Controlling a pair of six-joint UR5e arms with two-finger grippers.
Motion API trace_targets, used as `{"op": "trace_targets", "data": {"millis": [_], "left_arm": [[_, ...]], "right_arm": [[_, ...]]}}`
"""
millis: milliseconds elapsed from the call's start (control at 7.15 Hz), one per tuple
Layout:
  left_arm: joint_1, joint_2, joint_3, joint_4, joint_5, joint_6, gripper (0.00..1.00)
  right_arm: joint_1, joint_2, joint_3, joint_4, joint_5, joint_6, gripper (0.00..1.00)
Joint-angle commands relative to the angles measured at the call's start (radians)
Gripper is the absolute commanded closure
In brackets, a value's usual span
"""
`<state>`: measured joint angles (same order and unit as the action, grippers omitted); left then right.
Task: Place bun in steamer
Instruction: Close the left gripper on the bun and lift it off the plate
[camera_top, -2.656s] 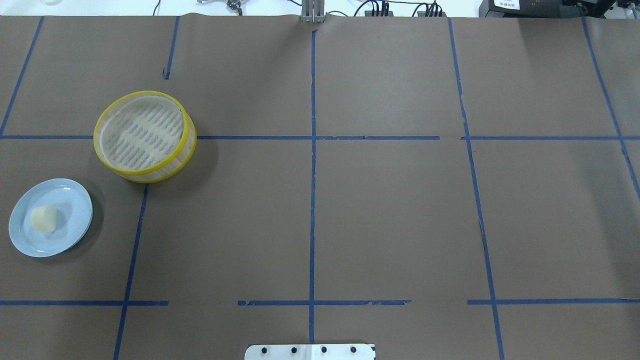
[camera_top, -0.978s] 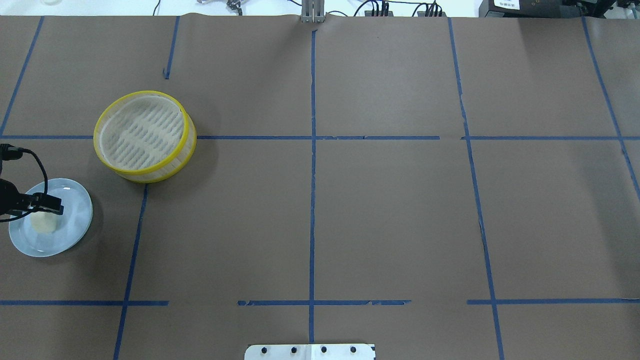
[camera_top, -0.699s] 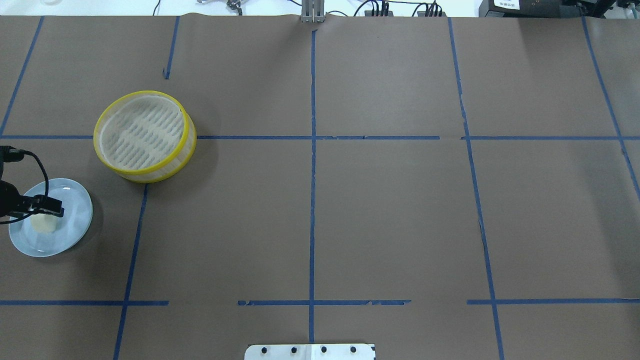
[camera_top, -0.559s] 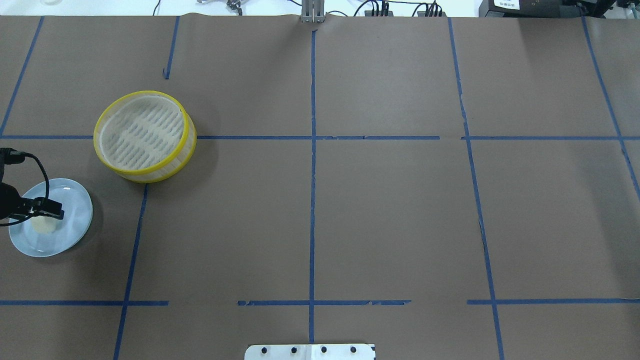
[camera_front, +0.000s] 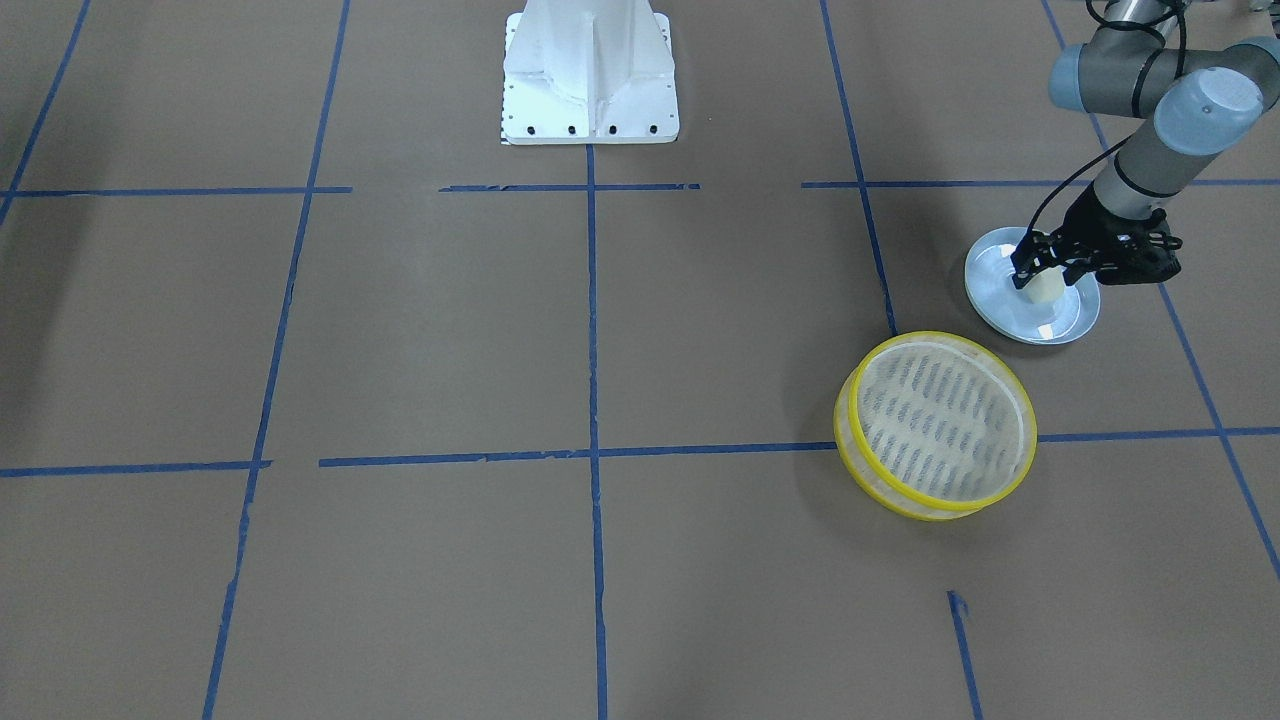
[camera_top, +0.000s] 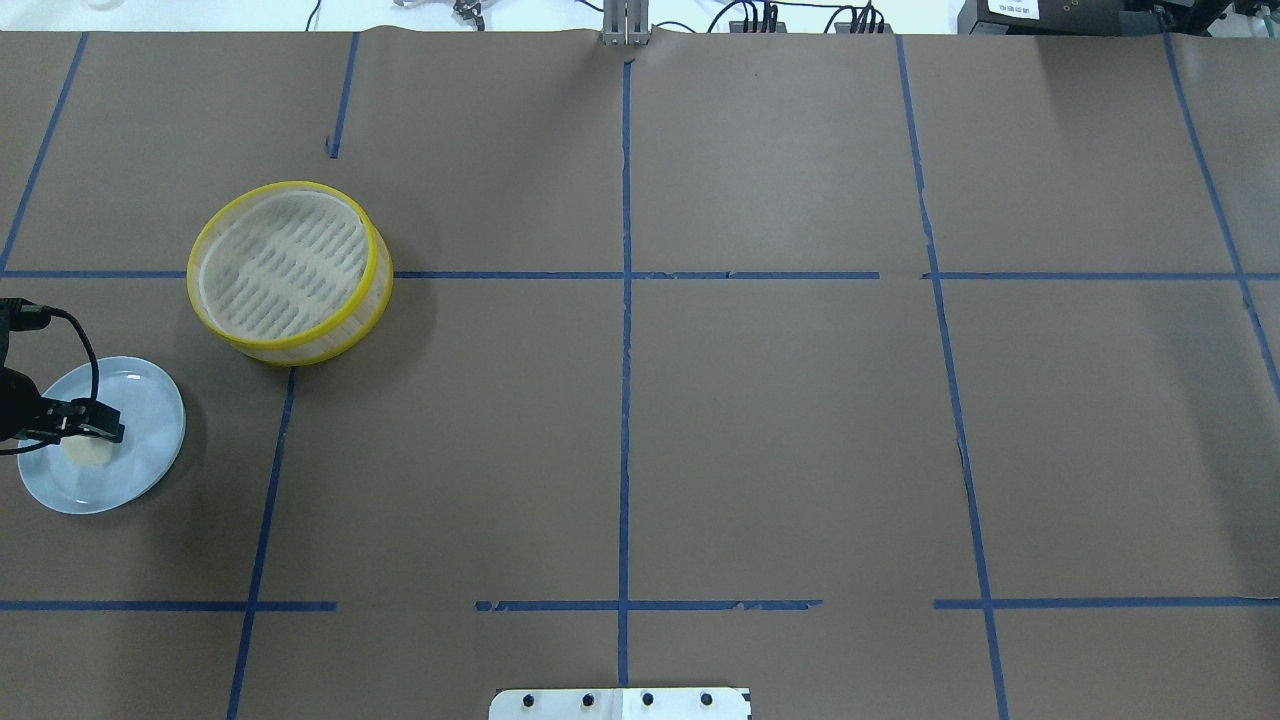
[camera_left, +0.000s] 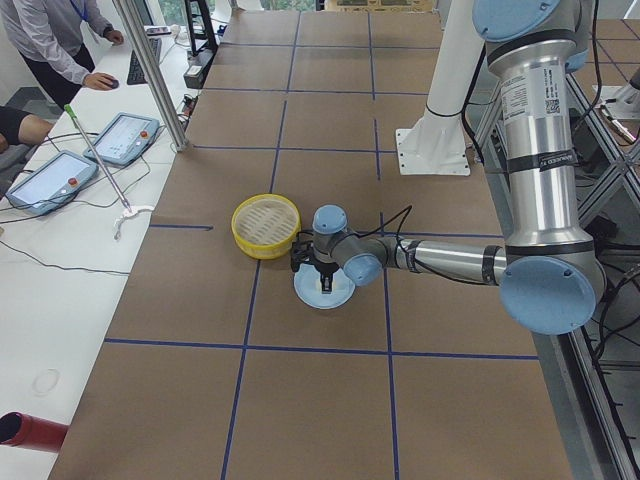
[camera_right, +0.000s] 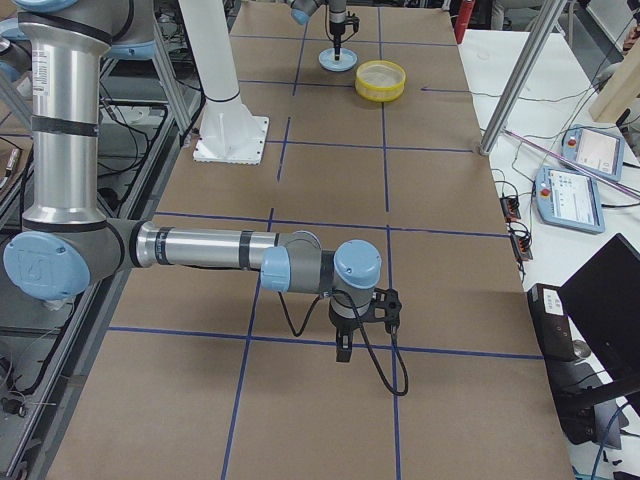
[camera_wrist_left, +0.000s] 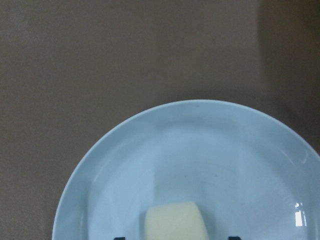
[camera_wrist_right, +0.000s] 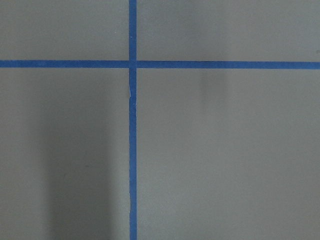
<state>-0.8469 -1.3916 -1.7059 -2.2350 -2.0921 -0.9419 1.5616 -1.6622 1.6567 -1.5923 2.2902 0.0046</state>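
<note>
The cream-white bun (camera_front: 1044, 291) lies on a pale blue plate (camera_front: 990, 278) at the table's left side. My left gripper (camera_front: 1041, 277) is down over the plate, open, with one finger on each side of the bun. In the left wrist view the bun (camera_wrist_left: 176, 221) sits low in the middle between the two dark fingertips (camera_wrist_left: 119, 237). The yellow-rimmed steamer (camera_top: 300, 350) stands empty, apart from the plate (camera_top: 150, 420) and farther from me. My right gripper (camera_right: 345, 345) hangs over bare table far to the right; I cannot tell whether it is open or shut.
Brown paper with blue tape lines covers the table. The white robot base (camera_front: 590, 70) stands at the middle of the near edge. Operators and tablets (camera_left: 60, 175) are at a side bench beyond the far edge.
My left arm has come in from the left edge and over the plate. Its gripper has sunk a long way around the bun, which has stayed on the plate.
</note>
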Motion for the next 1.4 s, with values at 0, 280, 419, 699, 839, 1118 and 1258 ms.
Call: {"op": "trace_targets", "data": {"millis": [0,280,419,699,839,1118,1258], "left_arm": [[-0.001,0.0,-0.003,0.0,0.0,0.0,0.75],[-0.001,0.0,-0.005,0.0,0.0,0.0,0.75],[-0.004,0.0,-0.015,0.0,0.0,0.0,0.75],[-0.012,0.005,-0.067,0.005,-0.006,0.003,0.74],[-0.015,0.038,-0.13,0.035,-0.006,0.003,0.75],[-0.103,0.037,-0.268,0.24,-0.006,0.134,0.75],[-0.214,0.005,-0.296,0.37,-0.006,0.258,0.75]], "right_arm": [[0.0,-0.001,0.0,0.0,0.0,0.0,0.0],[-0.001,0.001,0.0,0.0,0.0,0.0,0.0],[0.0,-0.001,0.0,0.0,0.0,0.0,0.0],[0.0,-0.001,0.0,0.0,0.0,0.0,0.0],[0.0,0.001,0.0,0.0,0.0,0.0,0.0],[-0.001,0.001,0.0,0.0,0.0,0.0,0.0],[-0.001,0.001,0.0,0.0,0.0,0.0,0.0]]}}
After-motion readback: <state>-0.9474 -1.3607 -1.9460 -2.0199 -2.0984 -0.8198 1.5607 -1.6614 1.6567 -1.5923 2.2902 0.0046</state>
